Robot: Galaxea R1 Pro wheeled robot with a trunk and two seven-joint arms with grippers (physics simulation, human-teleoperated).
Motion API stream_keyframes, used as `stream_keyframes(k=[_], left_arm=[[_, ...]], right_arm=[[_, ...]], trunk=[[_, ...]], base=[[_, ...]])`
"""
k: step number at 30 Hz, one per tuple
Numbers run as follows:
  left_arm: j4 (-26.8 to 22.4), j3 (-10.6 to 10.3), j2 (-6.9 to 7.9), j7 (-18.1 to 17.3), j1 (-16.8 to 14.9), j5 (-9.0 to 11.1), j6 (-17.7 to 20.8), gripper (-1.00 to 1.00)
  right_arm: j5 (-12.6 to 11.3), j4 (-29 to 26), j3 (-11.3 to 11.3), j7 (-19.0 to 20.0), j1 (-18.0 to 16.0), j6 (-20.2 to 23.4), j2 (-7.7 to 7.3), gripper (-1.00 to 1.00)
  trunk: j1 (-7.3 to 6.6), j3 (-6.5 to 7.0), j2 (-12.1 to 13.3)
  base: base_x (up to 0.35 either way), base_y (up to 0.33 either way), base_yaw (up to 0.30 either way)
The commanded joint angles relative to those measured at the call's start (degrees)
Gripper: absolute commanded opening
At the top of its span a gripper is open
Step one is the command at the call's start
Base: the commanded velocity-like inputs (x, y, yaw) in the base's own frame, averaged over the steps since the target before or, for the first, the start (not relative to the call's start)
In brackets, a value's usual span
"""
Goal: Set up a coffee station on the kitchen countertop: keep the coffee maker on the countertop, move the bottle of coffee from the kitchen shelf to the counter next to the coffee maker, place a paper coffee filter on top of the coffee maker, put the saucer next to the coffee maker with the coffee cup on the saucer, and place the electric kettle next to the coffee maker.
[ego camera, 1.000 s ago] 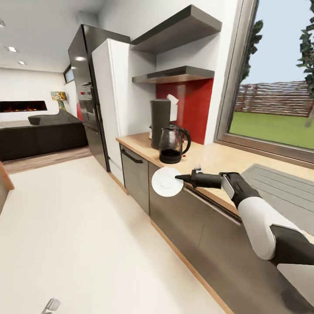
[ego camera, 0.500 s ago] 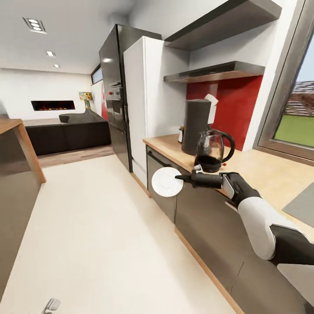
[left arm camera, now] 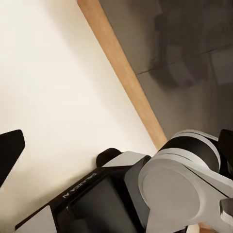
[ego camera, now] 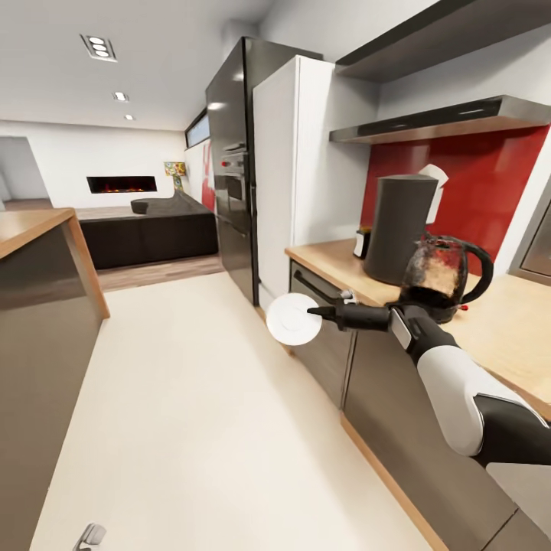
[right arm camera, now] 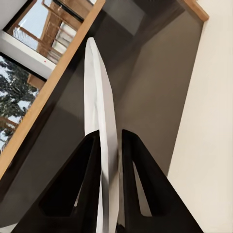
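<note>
White saucer (ego camera: 292, 318) hanging on edge over the floor (ego camera: 191, 398) beside the counter (ego camera: 337, 264), right tool (ego camera: 315, 311) pinching its rim, coffee maker (ego camera: 398, 227) and electric kettle (ego camera: 442, 275) standing on the counter, left tool's state impossible to tell.

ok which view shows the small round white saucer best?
Head view: the small round white saucer faces the camera as a full disc, pinched at its rim by the right gripper. The right wrist view shows it edge-on between the fingers.
</note>
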Motion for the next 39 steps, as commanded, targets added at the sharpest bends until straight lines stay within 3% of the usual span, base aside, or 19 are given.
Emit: stream_keyframes(k=[1, 27, 39], left_arm=[[-0.04, -0.4, 0.04, -0.1, -0.05, 0.54, 0.6, 1.0], [-0.04, -0.33, 0.04, -0.1, -0.05, 0.54, 0.6, 1.0], [-0.04, -0.33, 0.04, -0.1, -0.05, 0.54, 0.6, 1.0]], right_arm=[[-0.08, 0.03, -0.26, 0.22, -0.05, 0.65, 0.02, -1.0], [-0.08, 0.05, -0.21, 0.29, 0.0, 0.69, 0.02, -1.0], [-0.08, 0.03, -0.26, 0.31, 0.0, 0.7, 0.01, -1.0]], trunk=[[0.02, -0.06, -0.03], [0.02, -0.06, -0.03], [0.02, -0.06, -0.03]], base=[[0.259, 0.254, 0.004], [0.282, 0.215, -0.004], [0.307, 0.164, -0.204]])
